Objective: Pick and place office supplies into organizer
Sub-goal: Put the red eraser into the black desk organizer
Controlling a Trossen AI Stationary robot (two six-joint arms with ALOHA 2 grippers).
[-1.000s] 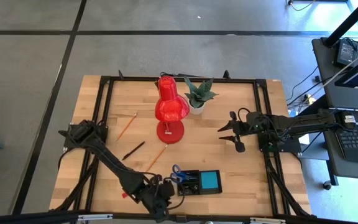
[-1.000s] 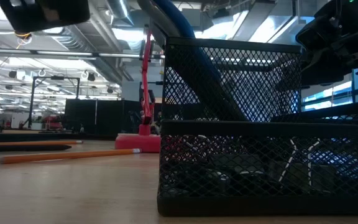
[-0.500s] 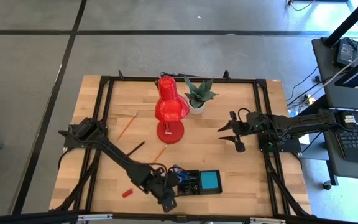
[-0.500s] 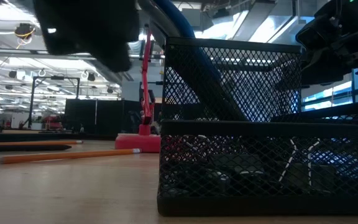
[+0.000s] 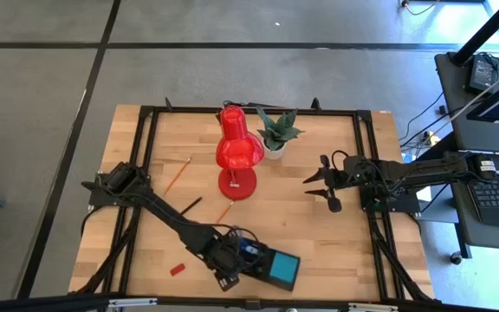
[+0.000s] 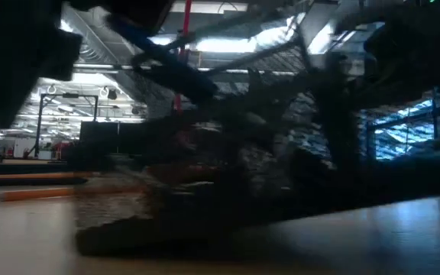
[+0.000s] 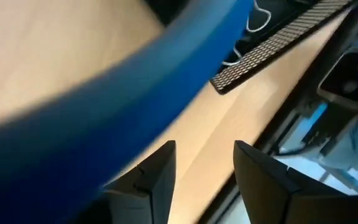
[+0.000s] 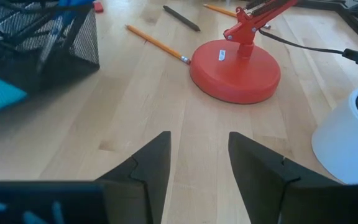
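Note:
The black mesh organizer (image 5: 267, 260) sits askew near the table's near edge and looks tipped in the low view (image 6: 281, 176). It carries the blue note pad (image 5: 286, 270) and the blue-handled scissors (image 5: 249, 251), whose handle fills the left wrist view (image 7: 135, 74). My left gripper (image 5: 232, 270) is open at the organizer's left end, pointing steeply down, with bare wood between its fingers (image 7: 204, 165). A small red block (image 5: 177, 269), two orange pencils (image 5: 176, 176) (image 5: 223, 211) and a black pen (image 5: 187, 208) lie flat on the table. My right gripper (image 5: 323, 186) waits open at the right. My left gripper stands hard against the organizer's left end (image 5: 248, 260), coming from above and the table's left. Its own body hides the spot. I cannot tell whether it touches the mesh or the scissors' handle. Nothing lies between its fingers.
The red desk lamp (image 5: 236, 152) stands mid-table on its round base (image 8: 235, 68). The potted plant (image 5: 275, 134) is just to the lamp's right. Black frame rails (image 5: 366, 173) run along the table's sides. Bare wood lies between the lamp and the organizer.
My left gripper has moved a little and rolled, coming up against the organizer's left end. The organizer, with the note pad and scissors, has turned about, slid a little toward the near edge and tipped. The red block is now uncovered.

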